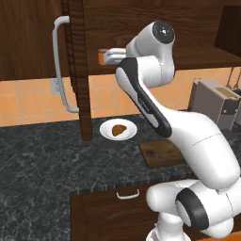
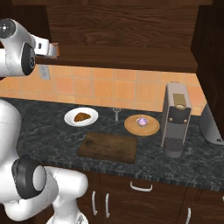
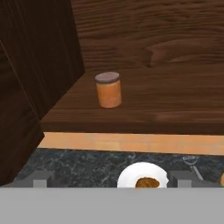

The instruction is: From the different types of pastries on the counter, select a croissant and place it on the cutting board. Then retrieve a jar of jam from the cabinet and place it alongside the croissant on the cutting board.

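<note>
Tool (image 3: 112,181): raised to shelf height, aimed into the open cabinet (image 1: 82,70); tips wide apart, clamped on nothing.
Jar of jam (image 3: 108,89): upright on the shelf, ahead of the tool, untouched; probably the next grasp.
Croissant (image 2: 81,117): on the white plate (image 2: 70,120), so not yet moved.
Cutting board (image 2: 109,147): bare on the surface (image 2: 43,131).
Hidden: cutting board partly covered in the left base view.

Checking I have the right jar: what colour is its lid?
Dull brown, over an orange jar; clearest in the hand view.
</note>
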Motion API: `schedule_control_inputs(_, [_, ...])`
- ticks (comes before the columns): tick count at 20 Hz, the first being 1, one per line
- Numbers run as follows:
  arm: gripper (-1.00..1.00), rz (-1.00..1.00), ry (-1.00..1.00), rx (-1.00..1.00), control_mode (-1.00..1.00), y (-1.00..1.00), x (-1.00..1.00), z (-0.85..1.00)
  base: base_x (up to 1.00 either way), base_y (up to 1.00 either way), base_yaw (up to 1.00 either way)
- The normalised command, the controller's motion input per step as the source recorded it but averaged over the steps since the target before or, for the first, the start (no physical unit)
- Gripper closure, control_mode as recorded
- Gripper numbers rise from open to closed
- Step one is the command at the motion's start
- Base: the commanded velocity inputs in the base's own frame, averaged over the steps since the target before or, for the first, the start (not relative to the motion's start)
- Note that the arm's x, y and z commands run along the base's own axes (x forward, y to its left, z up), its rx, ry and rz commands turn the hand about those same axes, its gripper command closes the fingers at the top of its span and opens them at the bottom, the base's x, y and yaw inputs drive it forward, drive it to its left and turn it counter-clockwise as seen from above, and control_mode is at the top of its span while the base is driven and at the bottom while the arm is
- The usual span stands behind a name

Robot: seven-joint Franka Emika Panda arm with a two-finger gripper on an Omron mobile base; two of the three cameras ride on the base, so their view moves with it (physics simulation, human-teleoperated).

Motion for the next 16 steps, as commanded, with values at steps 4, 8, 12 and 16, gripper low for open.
schedule_control_inputs(4, [-1.00,0.09,0.00,0.01,-1.00,0.01,0.09,0.38,0.00,0.00,0.00])
schedule_control_inputs(8, [-1.00,0.00,0.00,0.00,-1.00,0.05,0.09,-0.03,0.00,0.00,0.00])
schedule_control_inputs(12, [-1.00,0.03,-0.03,0.00,-1.00,-0.01,0.41,-0.05,0.00,0.00,0.00])
schedule_control_inputs(16, [-1.00,0.05,-0.02,0.00,-1.00,0.01,0.55,-0.09,0.00,0.00,0.00])
